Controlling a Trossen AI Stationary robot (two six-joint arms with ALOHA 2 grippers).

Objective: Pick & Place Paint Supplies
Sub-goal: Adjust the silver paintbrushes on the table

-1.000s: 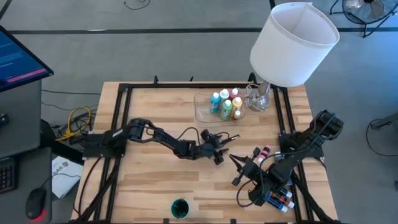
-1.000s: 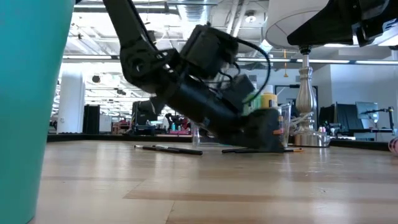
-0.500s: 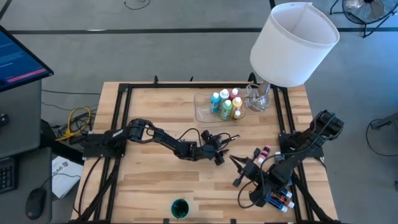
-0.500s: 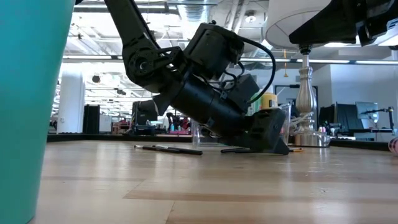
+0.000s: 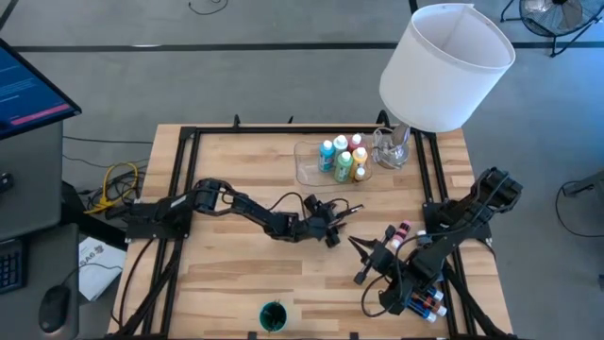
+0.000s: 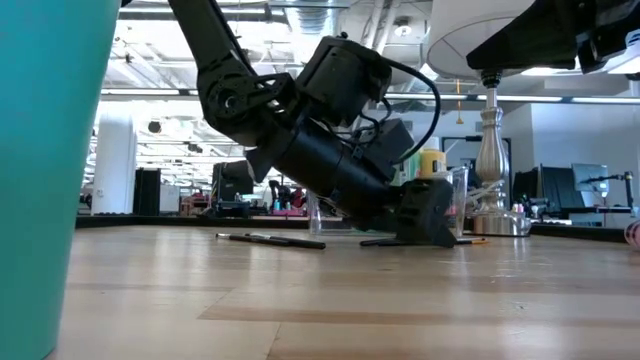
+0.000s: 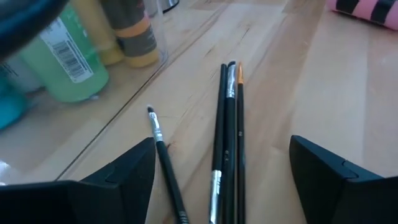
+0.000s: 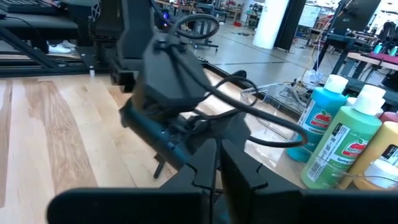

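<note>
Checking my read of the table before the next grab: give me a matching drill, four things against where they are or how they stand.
Things:
1. left gripper
2. right gripper
3. brushes
4. green bottle

States:
A. standing in the clear tray
B. shut, near the table's right side
C. lying flat on the wood between open fingers
D. open, low over the table's middle

Pairs: 1-D, 2-B, 3-C, 4-A

Bright, even overhead light — soft shadows, blurred near foreground in low and wrist views.
</note>
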